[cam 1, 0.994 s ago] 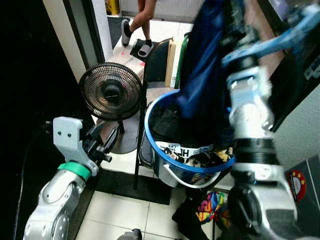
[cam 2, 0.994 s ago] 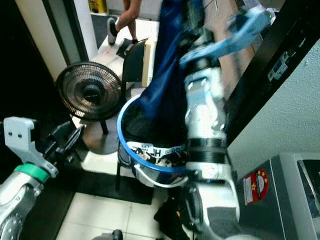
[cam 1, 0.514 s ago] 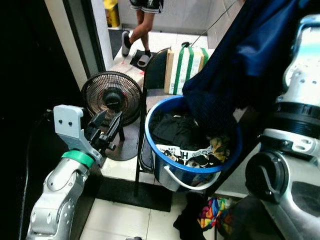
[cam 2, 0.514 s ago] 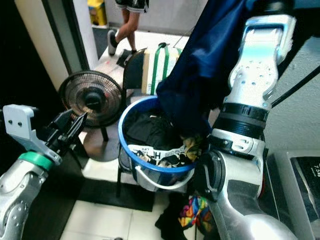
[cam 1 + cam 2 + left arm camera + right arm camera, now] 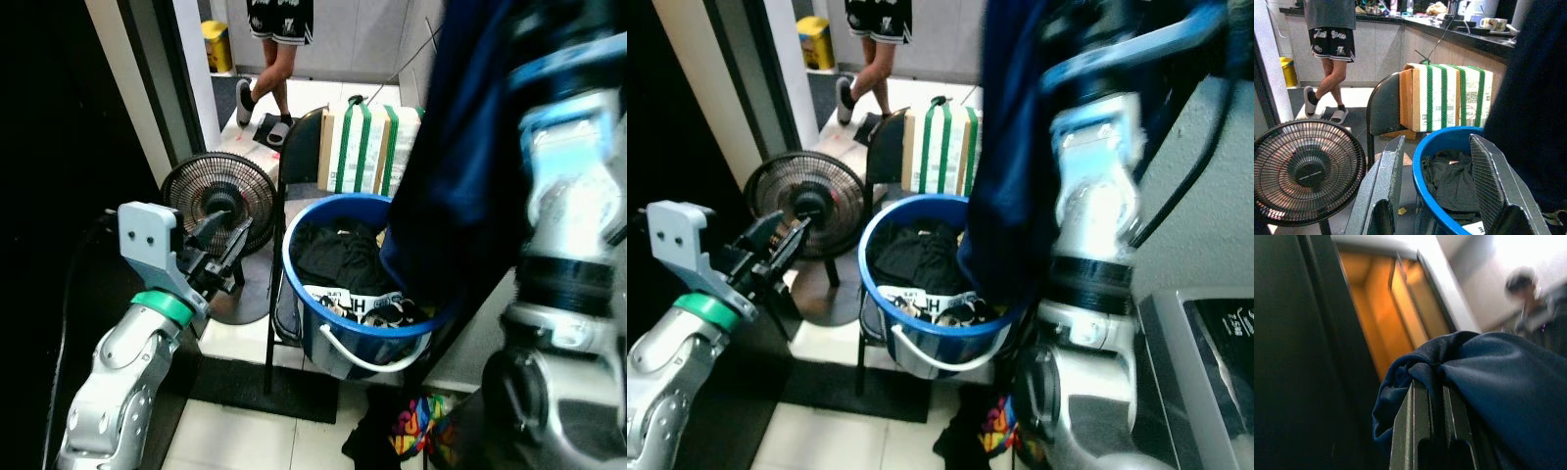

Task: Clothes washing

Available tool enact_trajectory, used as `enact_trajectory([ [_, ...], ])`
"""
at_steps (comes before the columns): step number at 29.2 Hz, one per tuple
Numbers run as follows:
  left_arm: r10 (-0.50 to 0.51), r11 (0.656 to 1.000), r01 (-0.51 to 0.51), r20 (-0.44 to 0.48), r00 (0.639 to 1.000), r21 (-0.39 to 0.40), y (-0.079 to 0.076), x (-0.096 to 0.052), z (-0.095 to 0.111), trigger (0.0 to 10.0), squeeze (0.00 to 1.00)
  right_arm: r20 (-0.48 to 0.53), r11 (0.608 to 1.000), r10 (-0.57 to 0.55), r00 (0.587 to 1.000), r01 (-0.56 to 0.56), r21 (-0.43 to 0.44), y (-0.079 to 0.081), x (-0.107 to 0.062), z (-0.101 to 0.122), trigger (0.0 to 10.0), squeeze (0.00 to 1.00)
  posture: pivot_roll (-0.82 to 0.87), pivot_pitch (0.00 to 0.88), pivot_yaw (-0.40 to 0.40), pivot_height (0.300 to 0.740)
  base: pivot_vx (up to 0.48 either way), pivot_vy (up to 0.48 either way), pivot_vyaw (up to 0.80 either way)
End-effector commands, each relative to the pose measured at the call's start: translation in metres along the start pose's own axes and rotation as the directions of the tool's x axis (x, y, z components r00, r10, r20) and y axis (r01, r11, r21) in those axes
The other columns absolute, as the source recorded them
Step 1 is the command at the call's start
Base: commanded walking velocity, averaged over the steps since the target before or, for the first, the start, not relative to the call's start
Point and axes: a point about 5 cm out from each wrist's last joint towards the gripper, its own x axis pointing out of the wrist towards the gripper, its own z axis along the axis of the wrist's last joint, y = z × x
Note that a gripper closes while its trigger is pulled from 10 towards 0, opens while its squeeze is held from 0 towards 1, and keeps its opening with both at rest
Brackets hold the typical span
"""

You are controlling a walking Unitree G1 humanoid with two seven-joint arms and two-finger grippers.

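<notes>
A blue bucket [image 5: 290, 257] sits on a black chair [image 5: 302, 137], holding a black garment [image 5: 338, 257] and a printed white piece [image 5: 355, 305]. A long dark blue garment [image 5: 460, 176] hangs from high up down to the bucket's right rim. My right gripper [image 5: 1436, 387] is shut on a fold of that garment, raised above my head, with its silver arm [image 5: 566, 215] upright at the right. My left gripper [image 5: 223, 237] is open and holds nothing. It hovers left of the bucket in front of the fan, and in its wrist view its fingertips [image 5: 1399, 143] frame the bucket.
A black floor fan [image 5: 204, 194] stands left of the chair. A cardboard box with green straps [image 5: 367, 147] is behind the bucket. A person [image 5: 276, 39] stands at the back. Colourful clothes [image 5: 421, 436] lie on the floor. A washing machine [image 5: 1215, 362] is at the right, a dark doorway at the left.
The dark blue garment has come up and over to the right, from hanging into the bucket to reaching its right rim. My left gripper rose a little. The camera shifted.
</notes>
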Motion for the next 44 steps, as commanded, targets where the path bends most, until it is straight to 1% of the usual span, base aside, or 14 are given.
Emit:
enact_trajectory([
  [1, -0.001, 1.000, 0.001, -0.003, 1.000, 0.004, 0.000, -0.001, 0.003, 10.0, 0.00, -0.056, 0.994, -0.040, 0.998, 0.034, -0.103, 0.005, -0.002, -0.010, 4.0, 0.00, 0.13, 0.000, 0.068, 0.740, 0.000, 0.000, 0.00],
  [2, -0.001, 1.000, 0.001, -0.003, 1.000, 0.004, 0.000, -0.001, 0.003, 10.0, 0.00, -0.056, 0.994, -0.040, 0.998, 0.034, -0.103, 0.005, -0.002, -0.010, 4.0, 0.00, 0.13, 0.000, 0.068, 0.740, 0.000, 0.000, 0.00],
  [3, 0.001, 1.000, -0.001, 0.000, 1.000, 0.005, 0.001, -0.001, 0.004, 10.0, 0.00, -0.077, 0.986, -0.083, 0.994, 0.071, -0.148, 0.002, -0.005, -0.016, 4.0, 0.00, 0.13, 0.000, 0.068, 0.740, 0.000, 0.000, 0.00],
  [4, 0.008, 1.000, -0.008, 0.008, 1.000, 0.002, 0.001, -0.001, 0.006, 10.0, 0.00, -0.082, 0.981, -0.112, 0.990, 0.096, -0.171, 0.001, -0.007, -0.020, 10.0, 0.00, 0.13, 0.000, 0.068, 0.740, 0.000, 0.000, 0.00],
  [8, 0.012, 1.000, -0.012, 0.013, 1.000, 0.001, 0.002, -0.001, 0.008, 10.0, 0.00, -0.083, 0.977, -0.127, 0.988, 0.110, -0.181, 0.000, -0.008, -0.022, 10.0, 0.00, 0.13, 0.000, 0.068, 0.740, 0.000, 0.000, 0.00],
  [9, 0.022, 1.000, -0.022, 0.035, 0.999, -0.008, 0.003, 0.000, 0.013, 10.0, 0.00, -0.073, 0.976, -0.136, 0.988, 0.121, -0.180, -0.001, -0.009, -0.022, 10.0, 0.00, 0.13, 0.000, 0.067, 0.740, 0.000, 0.000, 0.00],
  [11, 0.035, 0.999, -0.034, 0.076, 0.997, -0.017, 0.005, 0.003, 0.024, 10.0, 0.00, -0.037, 0.965, -0.202, 0.979, 0.192, -0.179, -0.009, -0.008, -0.018, 10.0, 0.00, 0.13, 0.000, 0.067, 0.740, 0.000, 0.000, -0.80],
  [13, 0.035, 0.999, -0.034, 0.076, 0.997, -0.017, 0.005, 0.003, 0.024, 10.0, 0.00, -0.037, 0.965, -0.202, 0.979, 0.192, -0.179, -0.009, -0.008, -0.018, 10.0, 0.00, 0.13, 0.000, 0.067, 0.740, 0.000, 0.000, -0.80],
  [14, 0.036, 0.999, -0.035, 0.092, 0.995, -0.018, 0.006, 0.004, 0.028, 10.0, 0.00, -0.020, 0.957, -0.239, 0.971, 0.232, -0.177, -0.015, -0.008, -0.014, 10.0, 0.00, 0.13, 0.000, 0.067, 0.740, 0.000, 0.000, -0.80],
  [26, 0.029, 0.999, -0.028, 0.081, 0.996, -0.018, 0.003, 0.001, 0.028, 10.0, 0.00, -0.024, 0.952, -0.254, 0.967, 0.245, -0.180, -0.015, -0.013, -0.017, 10.0, 0.00, 0.15, 0.003, 0.055, 0.740, 0.000, 0.000, -0.80],
  [36, 0.010, 1.000, -0.009, 0.060, 0.998, -0.020, 0.001, -0.002, 0.027, 10.0, 0.00, -0.020, 0.946, -0.296, 0.955, 0.291, -0.142, -0.028, -0.025, -0.021, 10.0, 0.00, 0.16, 0.008, 0.057, 0.740, 0.000, 0.000, -0.80],
  [41, 0.021, 1.000, -0.020, 0.062, 0.998, -0.015, 0.003, -0.001, 0.029, 10.0, 0.00, -0.021, 0.938, -0.286, 0.958, 0.276, -0.208, -0.025, -0.015, -0.018, 10.0, 0.00, 0.16, 0.008, 0.057, 0.740, 0.000, 0.000, -0.80],
  [42, 0.025, 1.000, -0.024, 0.064, 0.998, -0.016, 0.003, -0.001, 0.030, 10.0, 0.00, -0.023, 0.935, -0.266, 0.964, 0.252, -0.250, -0.021, -0.006, -0.016, 10.0, 0.00, 0.16, 0.007, 0.052, 0.740, 0.000, 0.000, -0.80],
  [44, 0.027, 1.000, -0.026, 0.065, 0.998, -0.016, 0.004, -0.001, 0.030, 10.0, 0.00, -0.023, 0.934, -0.257, 0.966, 0.242, -0.264, -0.019, -0.003, -0.016, 10.0, 0.00, 0.16, 0.007, 0.052, 0.740, 0.000, 0.000, -0.80],
])
